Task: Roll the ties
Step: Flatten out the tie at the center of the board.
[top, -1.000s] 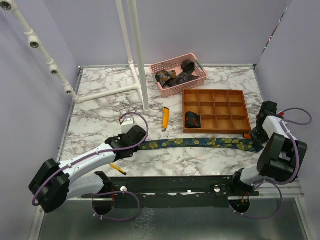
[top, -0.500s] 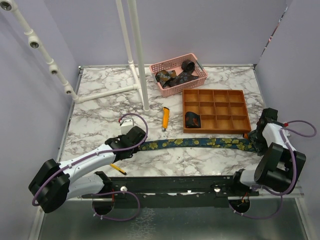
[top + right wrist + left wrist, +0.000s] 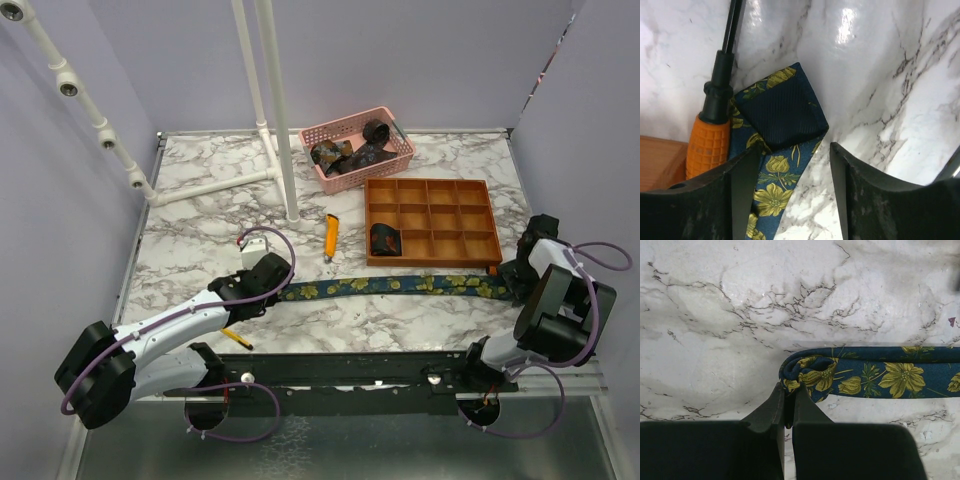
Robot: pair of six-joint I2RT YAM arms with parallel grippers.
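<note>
Since a second ago my right arm has drawn back toward the right edge, and the right end effector [image 3: 792,151] has let go. Its jaws now stand well apart and grip nothing, with the wide end of the tie [image 3: 400,286] lying folded over on itself just ahead of them, beside an orange-handled screwdriver [image 3: 707,140].

That navy, yellow-flowered tie runs flat along the near part of the desk [image 3: 200,230], left to right, between my two arms. The left end effector [image 3: 788,392] is closed tight at the narrow end, where the cloth has curled into a first turn; it seems to nip the edge of that curl.

I judge the fabric light, limp and rather slick on the marble, so it will slide and unwind if released. The curl at the left is the place to hold while winding rightward. One rolled tie [image 3: 385,238] already sits in the divided tray [image 3: 432,185].
</note>
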